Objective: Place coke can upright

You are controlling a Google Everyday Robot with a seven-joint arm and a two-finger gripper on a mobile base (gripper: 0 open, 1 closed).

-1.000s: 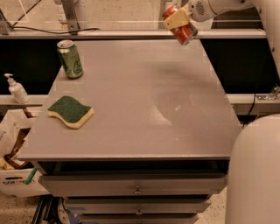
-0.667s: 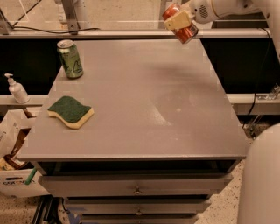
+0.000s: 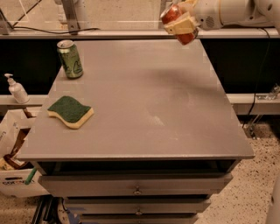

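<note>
delta vs 1 s ago: the white robot body that filled the lower-right corner is almost out of view, only a sliver (image 3: 277, 210) at the edge. Nothing on the tabletop has moved.
end effector: cream two-finger end effector (image 3: 178, 24), top of view, right of centre, about where it was. It is pinching the can across its middle.
coke can: small red-orange aluminium coke can (image 3: 169, 14), tilted, held in the air over the far right part of the grey rectangular tabletop (image 3: 144, 96) and not touching it. Soft shadow on the surface below.
arm: white arm (image 3: 227, 11) comes in from the top-right corner.
off the tabletop, left: white pump bottle (image 3: 16, 89) on a ledge.
far left corner: green drink can (image 3: 70, 59), upright.
front left: green-topped yellow sponge (image 3: 70, 111), flat, near the left edge.
in the way: green can and sponge both sit on the left half, well apart from the held can.
containers: white cardboard box (image 3: 17, 187) on the floor, lower left. It holds brown paper-like stuff and a green stick-like item (image 3: 30, 176); rest of the contents unclear.
drawers: grey drawers (image 3: 135, 186) under the tabletop, shut, a small knob on each front.
</note>
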